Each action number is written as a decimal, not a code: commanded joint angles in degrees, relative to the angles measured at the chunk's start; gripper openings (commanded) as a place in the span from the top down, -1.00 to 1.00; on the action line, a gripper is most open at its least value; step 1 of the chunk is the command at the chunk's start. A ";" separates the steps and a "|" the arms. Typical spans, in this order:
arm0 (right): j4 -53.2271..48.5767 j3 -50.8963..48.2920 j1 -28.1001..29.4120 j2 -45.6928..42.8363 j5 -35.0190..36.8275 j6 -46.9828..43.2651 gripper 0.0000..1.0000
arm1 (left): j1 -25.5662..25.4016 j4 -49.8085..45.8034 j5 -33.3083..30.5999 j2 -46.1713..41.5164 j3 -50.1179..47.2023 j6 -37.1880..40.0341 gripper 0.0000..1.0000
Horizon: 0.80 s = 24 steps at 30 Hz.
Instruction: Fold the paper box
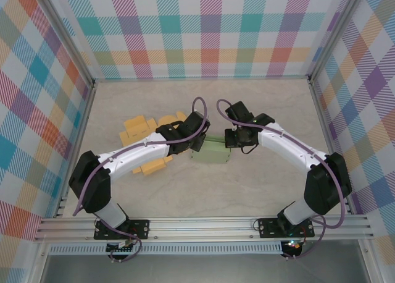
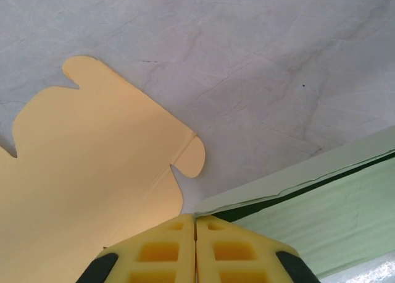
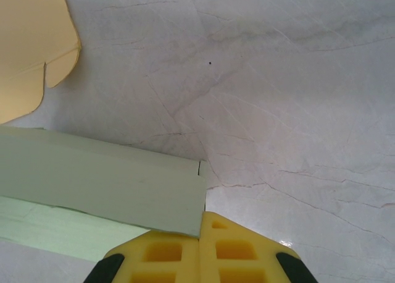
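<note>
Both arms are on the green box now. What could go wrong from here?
1. The left fingers and right fingers look shut on thin edges of the green box. Opposing pulls may tear the paper, or it may slip out.
2. The yellow sheet lies right beside the box, so a sweep could drag it.
3. The left arm and right arm meet closely over the box and could bump.
</note>
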 commanded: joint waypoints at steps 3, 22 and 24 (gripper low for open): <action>-1.85 1.56 0.91 1.08 0.24 -0.19 0.92 | 0.41 -0.59 3.50 0.52 0.09 -4.73 0.98; 1.25 -0.49 3.97 -0.43 6.88 0.66 0.96 | 0.43 7.01 7.59 -3.05 -3.69 -17.45 1.00; 1.87 -0.54 4.20 -0.94 7.27 0.58 0.96 | 0.47 7.65 7.42 -2.72 -3.19 -17.64 1.00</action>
